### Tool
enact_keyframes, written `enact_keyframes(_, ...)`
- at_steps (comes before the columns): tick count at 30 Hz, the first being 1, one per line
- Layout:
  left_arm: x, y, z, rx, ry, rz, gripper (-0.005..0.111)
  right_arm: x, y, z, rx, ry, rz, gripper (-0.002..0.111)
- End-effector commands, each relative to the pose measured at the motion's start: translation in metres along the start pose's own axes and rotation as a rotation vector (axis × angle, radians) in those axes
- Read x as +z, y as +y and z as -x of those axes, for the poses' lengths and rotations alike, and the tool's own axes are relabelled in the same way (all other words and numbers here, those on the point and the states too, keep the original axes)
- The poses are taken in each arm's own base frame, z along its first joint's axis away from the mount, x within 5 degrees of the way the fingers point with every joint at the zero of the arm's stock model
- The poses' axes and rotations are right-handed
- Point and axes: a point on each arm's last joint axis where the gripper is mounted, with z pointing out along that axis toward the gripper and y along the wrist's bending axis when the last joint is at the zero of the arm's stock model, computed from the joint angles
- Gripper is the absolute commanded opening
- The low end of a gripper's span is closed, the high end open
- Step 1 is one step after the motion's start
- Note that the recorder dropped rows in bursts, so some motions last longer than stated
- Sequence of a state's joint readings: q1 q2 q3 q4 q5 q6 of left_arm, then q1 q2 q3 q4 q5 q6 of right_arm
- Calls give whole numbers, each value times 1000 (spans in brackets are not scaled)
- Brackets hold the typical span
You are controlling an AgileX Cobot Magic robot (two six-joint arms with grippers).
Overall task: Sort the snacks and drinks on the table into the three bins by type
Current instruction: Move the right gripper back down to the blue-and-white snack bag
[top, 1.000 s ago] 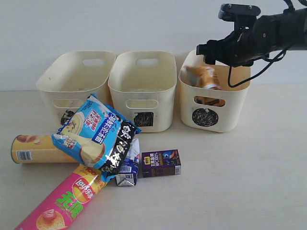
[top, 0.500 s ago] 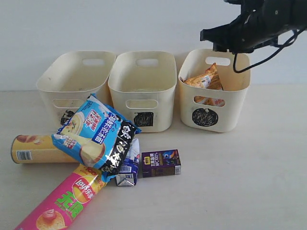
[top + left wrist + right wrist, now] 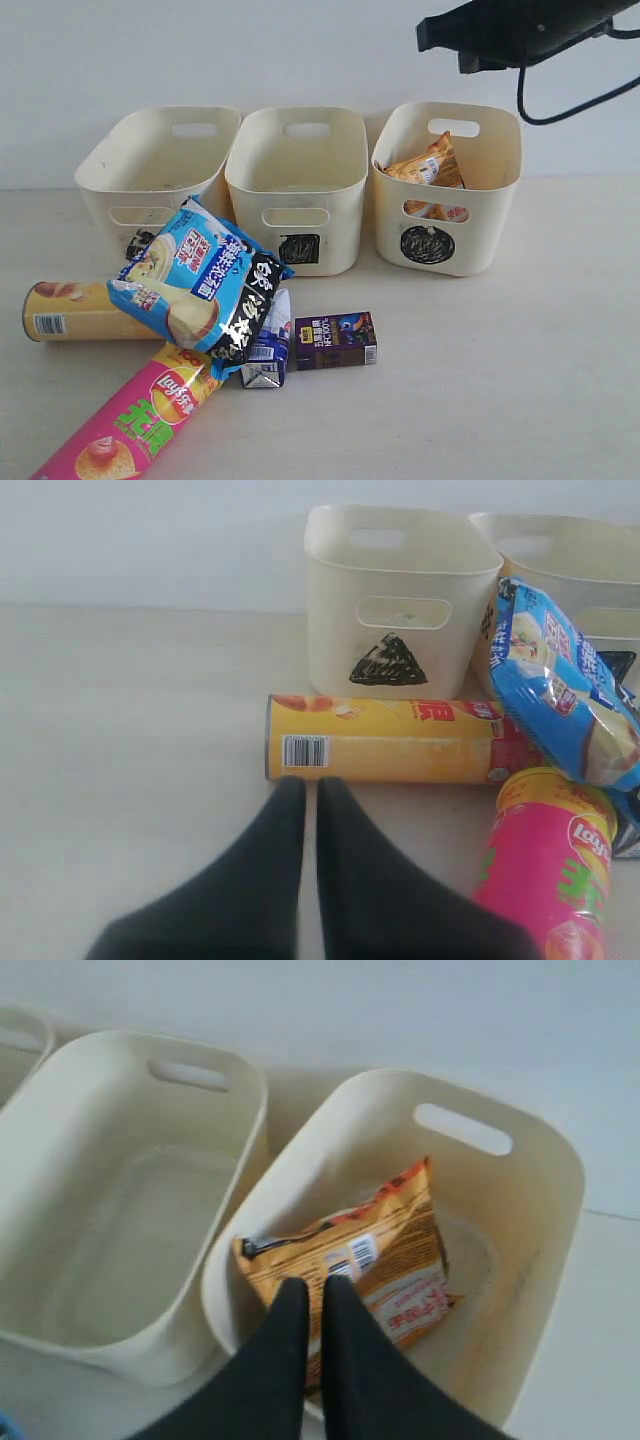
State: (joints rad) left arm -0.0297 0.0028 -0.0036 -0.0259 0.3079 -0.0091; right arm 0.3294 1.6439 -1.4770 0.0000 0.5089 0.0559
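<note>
An orange bag leans inside the right one of the three bins. High above that bin my right gripper hangs shut and empty. On the table lie a blue-and-white bag, a yellow can and a pink can. Beside them are two drinks: a blue-and-white carton and a purple carton. My left gripper is shut with nothing in it, well above the table, tips well short of the yellow can.
The left bin and the middle bin show nothing inside. The blue-and-white bag overlaps the yellow can, the pink can and the blue-and-white carton. A pale wall stands behind the bins.
My right gripper has risen from the right bin's mouth and its jaws have shut. The orange bag stays behind, leaning in that bin. The left gripper has not moved.
</note>
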Motion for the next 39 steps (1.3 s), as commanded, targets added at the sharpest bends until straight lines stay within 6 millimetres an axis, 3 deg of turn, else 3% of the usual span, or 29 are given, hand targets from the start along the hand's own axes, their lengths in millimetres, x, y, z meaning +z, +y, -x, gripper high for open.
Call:
enact_keyframes(1,0,0,-1,-6,-3,-2,4,-23,28,-19,-57,-12,68,1)
enact_keyframes(10,0,0,-1,-6,-3,-2,4,-53,72,-72,-119,78,202,1)
enact_keyframes(18,0,0,-1,-6,-3,-2,4,-65,118,-121,-212,184,348,1)
enact_keyframes(28,0,0,-1,-6,-3,-2,4,-87,170,-130,-296,65,523,1)
enact_keyframes(39,0,0,-1,-6,-3,-2,4,-77,215,-156,-416,30,628,1)
